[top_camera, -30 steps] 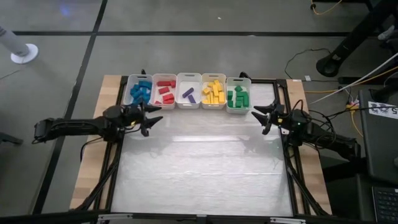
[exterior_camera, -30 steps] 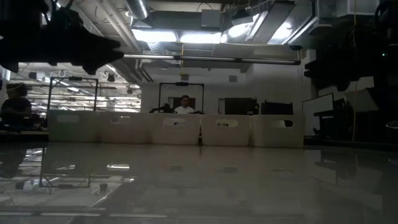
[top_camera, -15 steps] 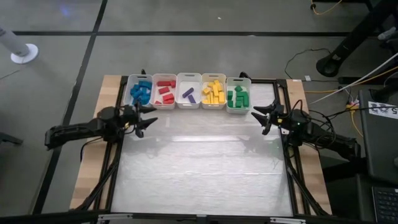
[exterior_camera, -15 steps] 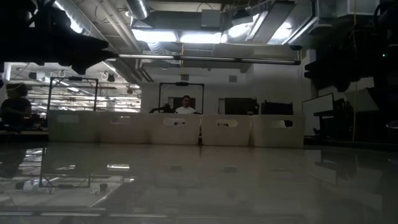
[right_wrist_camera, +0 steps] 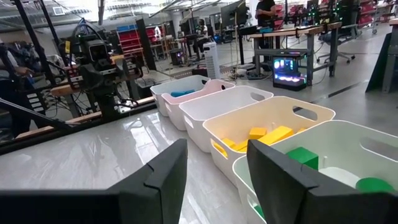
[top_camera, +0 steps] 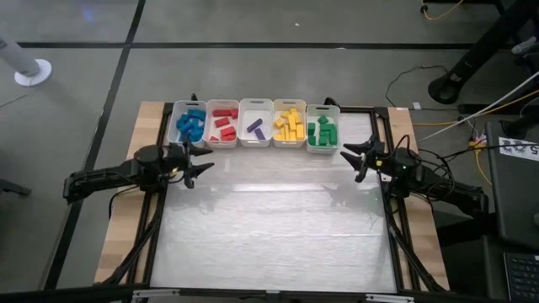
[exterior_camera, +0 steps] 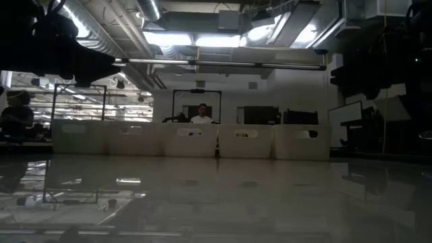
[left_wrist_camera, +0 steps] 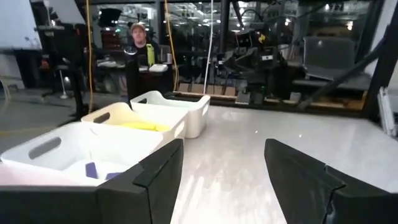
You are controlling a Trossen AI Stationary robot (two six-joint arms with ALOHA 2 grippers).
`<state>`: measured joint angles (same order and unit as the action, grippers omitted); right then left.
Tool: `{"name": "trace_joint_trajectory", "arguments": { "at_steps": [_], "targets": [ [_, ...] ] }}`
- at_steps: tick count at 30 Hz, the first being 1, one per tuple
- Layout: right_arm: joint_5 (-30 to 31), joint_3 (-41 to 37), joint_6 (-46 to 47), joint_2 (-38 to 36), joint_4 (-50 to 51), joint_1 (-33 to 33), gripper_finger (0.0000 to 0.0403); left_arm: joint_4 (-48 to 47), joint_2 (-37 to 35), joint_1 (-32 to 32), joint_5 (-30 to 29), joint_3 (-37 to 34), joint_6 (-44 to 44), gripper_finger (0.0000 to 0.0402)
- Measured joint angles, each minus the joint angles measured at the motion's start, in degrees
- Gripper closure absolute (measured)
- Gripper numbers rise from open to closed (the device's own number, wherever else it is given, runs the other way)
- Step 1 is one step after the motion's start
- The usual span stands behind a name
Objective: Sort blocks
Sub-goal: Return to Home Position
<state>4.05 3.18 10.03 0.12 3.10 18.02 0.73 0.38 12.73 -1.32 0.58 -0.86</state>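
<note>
All blocks (top_camera: pixel 290 126) lie colour-sorted in five bins (top_camera: pixel 255 145); sorting looks done. Left tool (top_camera: pixel 202 160) and right tool (top_camera: pixel 352 160) gape open, empty

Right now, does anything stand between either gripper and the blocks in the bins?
Nothing visible does. The left gripper and right gripper, both open, hover close to the white bins, where the blocks lie sorted by colour.

From above the blocks (top_camera: pixel 290 124) are clear enough for me to tell shapes and count the purple ones, but at table level the bins' (exterior_camera: pixel 191 140) walls hide them entirely. My right wrist camera cuts the green-block bin (right_wrist_camera: pixel 367 149) off at the frame edge; the left gripper (left_wrist_camera: pixel 222 149) covers part of the purple-block bin (left_wrist_camera: pixel 68 155).
</note>
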Motion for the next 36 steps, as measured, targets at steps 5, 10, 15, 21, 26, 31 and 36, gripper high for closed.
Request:
{"name": "trace_joint_trajectory", "arguments": {
  "at_steps": [5, 10, 15, 21, 26, 31, 36],
  "targets": [
    [-0.04, 0.04, -0.01, 0.00, 1.40, 0.00, 0.0233, -0.07, 1.40, 0.00, 0.10, 0.00, 3.96, 0.0188],
    [-0.69, 0.22, 0.30, 0.39, 2.60, -0.02, 0.0233, -0.09, 2.08, 0.00, 0.11, 0.00, 1.70, 0.0188],
    [-0.68, 0.20, -1.42, 0.39, 2.78, -0.02, 0.0233, -0.10, 2.08, 0.00, 0.11, 0.00, 1.70, 0.0188],
    [-0.68, 0.17, -1.41, 0.39, 2.94, -0.02, 0.0233, -0.11, 2.10, 0.00, 0.11, 0.00, 1.70, 0.0188],
    [-0.68, 0.13, -1.41, 0.39, 2.91, -0.02, 0.0233, -0.11, 2.09, 0.00, 0.11, 0.00, 1.70, 0.0188],
    [-0.68, 0.11, -1.41, 0.39, 2.90, -0.02, 0.0233, -0.13, 2.08, 0.00, 0.11, 0.00, 1.70, 0.0188],
    [-0.68, 0.09, -1.41, 0.39, 2.90, -0.02, 0.0233, -0.13, 2.09, 0.00, 0.11, 0.00, 1.70, 0.0188]
  ]
}}
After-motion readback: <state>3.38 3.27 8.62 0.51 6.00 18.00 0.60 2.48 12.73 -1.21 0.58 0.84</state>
